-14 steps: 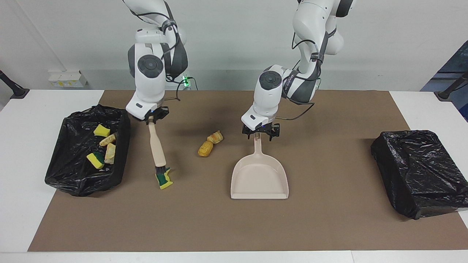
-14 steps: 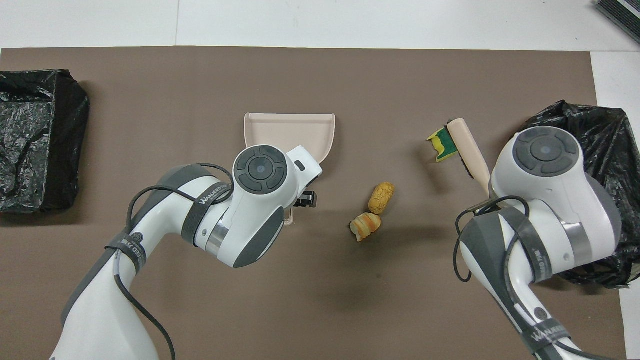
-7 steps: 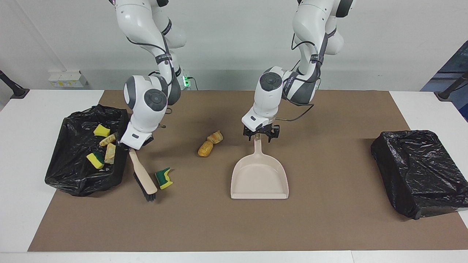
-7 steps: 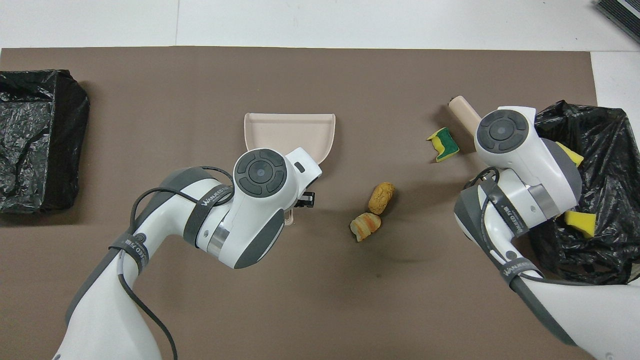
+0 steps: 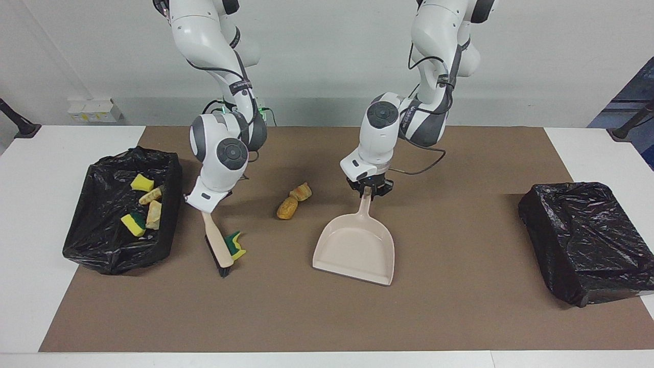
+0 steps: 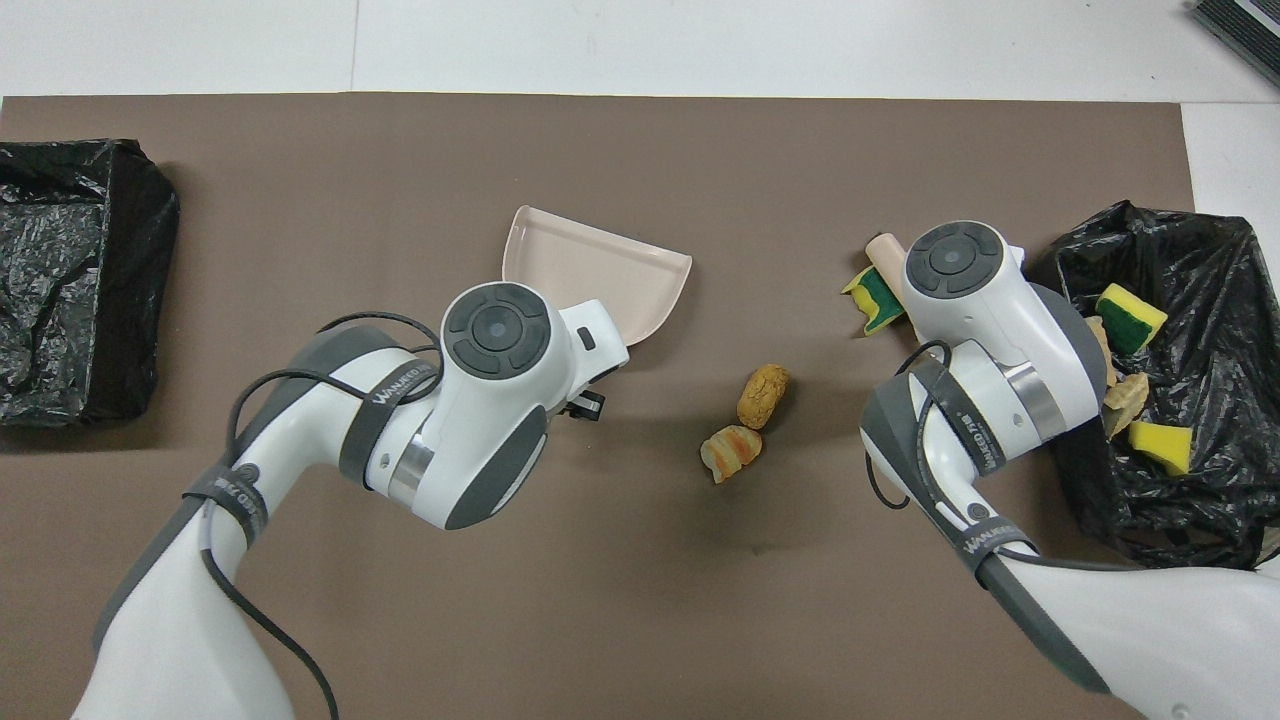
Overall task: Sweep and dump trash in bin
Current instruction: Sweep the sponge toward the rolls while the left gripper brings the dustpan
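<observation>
Sweeping is the step in hand, judging by how things lie: 4 scraps of the trash sit in the open black bin at the right arm's end of the table, and 3 are not yet in it.

Nearest the robots lie 2 pastry lumps on the brown mat, touching, between the 2 arms. The nearer lump lies crosswise. The other has its long axis running roughly away from the robots.

The left hand pinches the tip of the dustpan handle. The right hand is pressed onto the brush handle.

Farther out, the brush slants away from the robots, bristles down at its far end. The sponge scrap touches its head, green face toward the robots. The dustpan's mouth opens toward the edge farthest from the robots, turned slightly to the right arm's end.

The next move probably calls for bringing the pan's mouth round to face the scrap, lip flat on the mat, then a low brush stroke. A covered bin sits at the left arm's end.
</observation>
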Robot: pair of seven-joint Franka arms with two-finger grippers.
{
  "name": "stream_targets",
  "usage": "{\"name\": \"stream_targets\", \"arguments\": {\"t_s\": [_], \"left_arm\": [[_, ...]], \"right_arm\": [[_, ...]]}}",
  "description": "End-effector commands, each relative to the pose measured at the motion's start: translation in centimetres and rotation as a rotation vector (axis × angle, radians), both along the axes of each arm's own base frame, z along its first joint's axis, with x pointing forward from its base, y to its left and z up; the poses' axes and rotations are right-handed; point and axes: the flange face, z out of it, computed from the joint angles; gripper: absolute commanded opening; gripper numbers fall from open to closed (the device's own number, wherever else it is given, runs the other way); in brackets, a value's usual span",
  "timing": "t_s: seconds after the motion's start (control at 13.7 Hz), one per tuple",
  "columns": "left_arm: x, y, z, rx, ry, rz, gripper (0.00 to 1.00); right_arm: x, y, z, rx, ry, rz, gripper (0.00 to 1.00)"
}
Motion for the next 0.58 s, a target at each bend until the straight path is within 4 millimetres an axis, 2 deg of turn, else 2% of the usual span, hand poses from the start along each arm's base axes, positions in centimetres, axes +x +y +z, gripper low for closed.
{"name": "stream_targets", "arguments": {"t_s": [0.0, 0.15, 0.36, 0.51], "left_arm": [[-0.5, 3.8, 3.9, 0.063, 0.035, -0.251, 0.0], [-0.9, 5.2, 4.6, 0.096, 0.075, -0.454, 0.0], [-2.5, 6.4, 4.1, 0.123, 0.162, -0.713, 0.0], [-4.1, 6.8, 3.8, 0.163, 0.176, -0.783, 0.0]], "right_arm": [[-2.1, 2.9, 0.3, 0.056, 0.024, -0.097, 0.0], [-3.4, 5.7, 0.2, 0.11, 0.037, -0.17, 0.0], [-6.2, 8.4, -0.3, 0.146, 0.045, -0.272, 0.0], [-8.0, 8.9, -0.9, 0.166, 0.069, -0.345, 0.0]]}}
